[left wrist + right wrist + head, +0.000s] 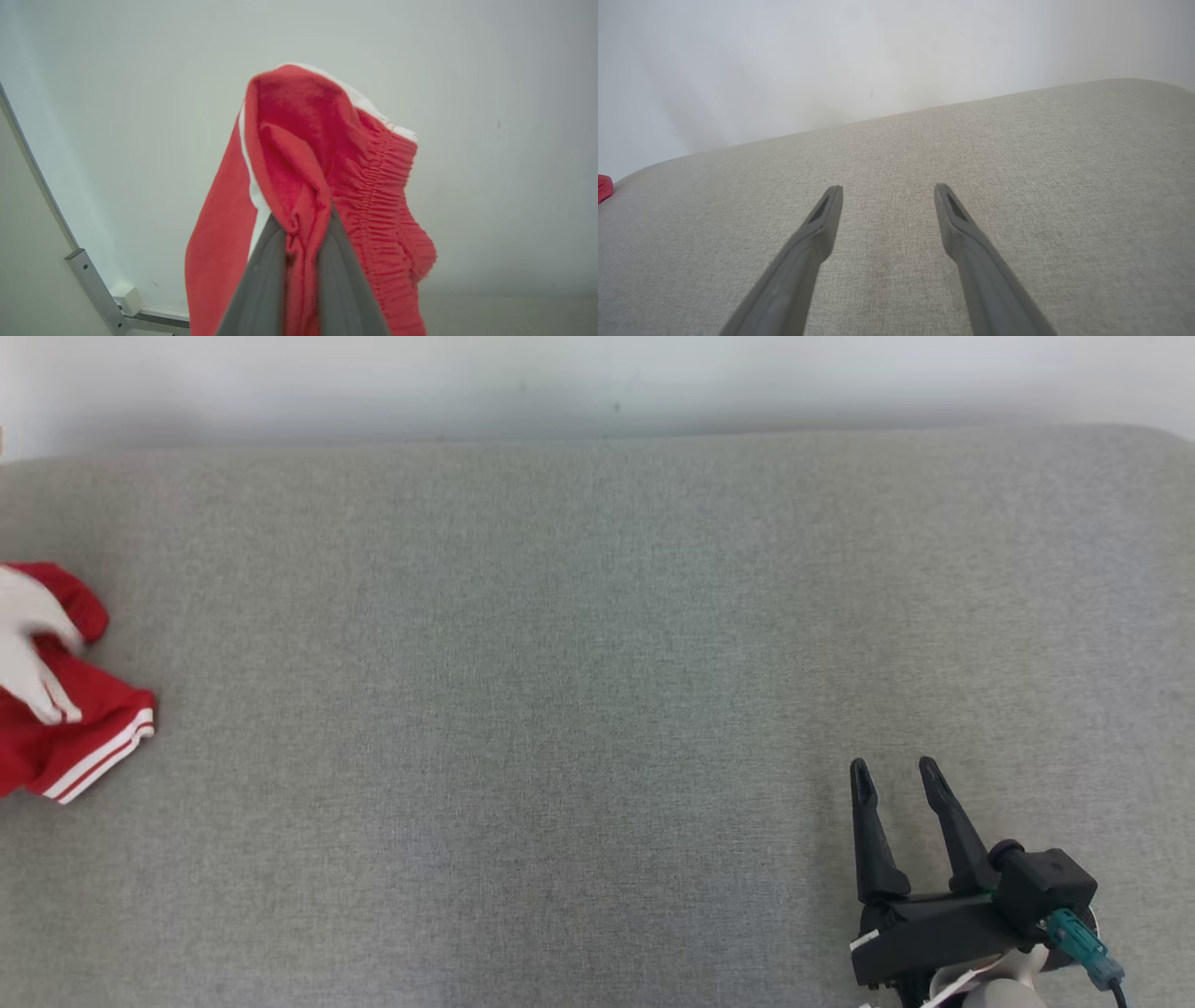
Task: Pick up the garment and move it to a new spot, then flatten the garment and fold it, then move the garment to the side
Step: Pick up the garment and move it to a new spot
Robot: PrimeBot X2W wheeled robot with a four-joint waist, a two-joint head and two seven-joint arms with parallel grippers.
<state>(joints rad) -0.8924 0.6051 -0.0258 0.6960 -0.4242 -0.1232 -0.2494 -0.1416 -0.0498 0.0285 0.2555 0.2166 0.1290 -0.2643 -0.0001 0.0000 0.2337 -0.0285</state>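
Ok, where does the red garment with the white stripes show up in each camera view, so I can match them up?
Head view: the red fabric garment with white stripes is at the left edge, mid-height.
Left wrist view: it is at the centre, bunched and pinched by the left end effector.
Right wrist view: it is a red sliver at the far left edge.
Shared landmark: the pale wall behind the grey fabric surface.

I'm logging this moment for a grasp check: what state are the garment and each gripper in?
garment: bunched, pinched at a fold beside its elastic waistband.
left gripper: shut on the garment.
right gripper: open, empty, over the grey surface.
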